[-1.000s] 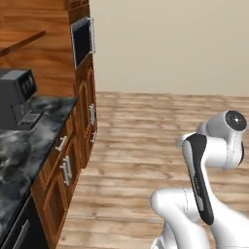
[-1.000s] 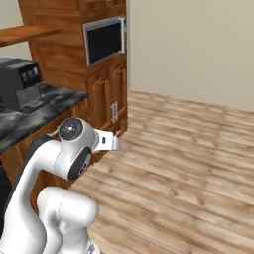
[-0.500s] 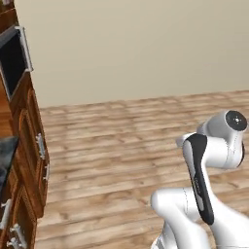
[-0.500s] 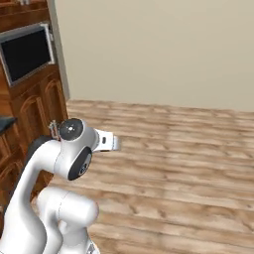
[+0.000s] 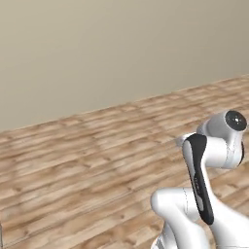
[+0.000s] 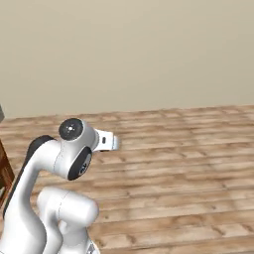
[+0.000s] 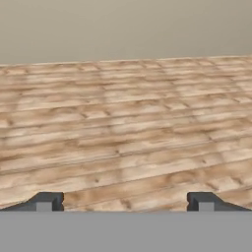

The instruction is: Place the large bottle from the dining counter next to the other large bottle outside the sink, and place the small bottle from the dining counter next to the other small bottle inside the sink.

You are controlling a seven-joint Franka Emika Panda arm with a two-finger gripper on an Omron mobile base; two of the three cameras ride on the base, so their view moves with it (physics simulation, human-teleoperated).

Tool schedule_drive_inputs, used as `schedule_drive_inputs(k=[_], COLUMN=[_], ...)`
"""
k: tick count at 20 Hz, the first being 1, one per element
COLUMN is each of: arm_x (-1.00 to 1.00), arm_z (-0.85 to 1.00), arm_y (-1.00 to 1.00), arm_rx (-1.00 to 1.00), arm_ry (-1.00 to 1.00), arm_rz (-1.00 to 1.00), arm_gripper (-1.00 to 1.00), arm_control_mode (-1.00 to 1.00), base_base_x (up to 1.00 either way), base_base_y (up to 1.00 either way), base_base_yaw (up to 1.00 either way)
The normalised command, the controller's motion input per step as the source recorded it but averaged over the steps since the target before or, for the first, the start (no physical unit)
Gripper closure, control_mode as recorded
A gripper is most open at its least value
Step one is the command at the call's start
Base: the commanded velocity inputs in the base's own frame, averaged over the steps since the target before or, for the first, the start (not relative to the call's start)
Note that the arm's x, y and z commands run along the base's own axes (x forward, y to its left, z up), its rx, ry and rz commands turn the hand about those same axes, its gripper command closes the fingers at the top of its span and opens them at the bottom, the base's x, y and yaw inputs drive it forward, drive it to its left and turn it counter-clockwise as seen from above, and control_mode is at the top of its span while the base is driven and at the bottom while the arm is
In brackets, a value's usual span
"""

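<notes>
Nearest the cameras, the white arm is being seen folded low over its base, and the end effector is being held released, its two dark fingertips standing wide apart with nothing between them, one at each side of the hand view's lower edge. Beneath and ahead of it, a wooden plank floor is being shown, its light brown boards running across all three views. Farther off, the floor is being met by one plain beige wall, which is closing the room behind it. A sliver of brown wood cabinetry is being glimpsed at the left edge of the right base view. Compared with the earlier pictures, the whole scene is being shifted by the turning base: the wood cabinets, the built-in oven, the marbled counter and the coffee machine are being left out of frame, not moved themselves. Where the bottles, dining counter and sink are cannot be told from these views. Counted: one arm, one wall, one floor, two fingertips.
</notes>
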Motion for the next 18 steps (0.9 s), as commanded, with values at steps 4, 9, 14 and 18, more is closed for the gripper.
schedule_drive_inputs(k=[4, 9, 14, 18], arm_x=[0.00, 0.00, 0.00, 0.00], arm_z=[0.00, 0.00, 0.00, 0.00], arm_y=[0.00, 0.00, 0.00, 0.00], arm_rx=[0.00, 0.00, 0.00, 0.00], arm_ry=[0.00, 0.00, 0.00, 0.00], arm_rz=[0.00, 0.00, 0.00, 0.00], arm_gripper=[-1.00, -1.00, -1.00, -1.00], arm_control_mode=[1.00, 1.00, 1.00, 1.00], base_base_x=[0.95, 1.00, 1.00, 1.00], base_base_y=[-0.14, -0.14, -0.15, -0.12], base_base_yaw=[-0.52, -0.51, -0.49, -0.48])
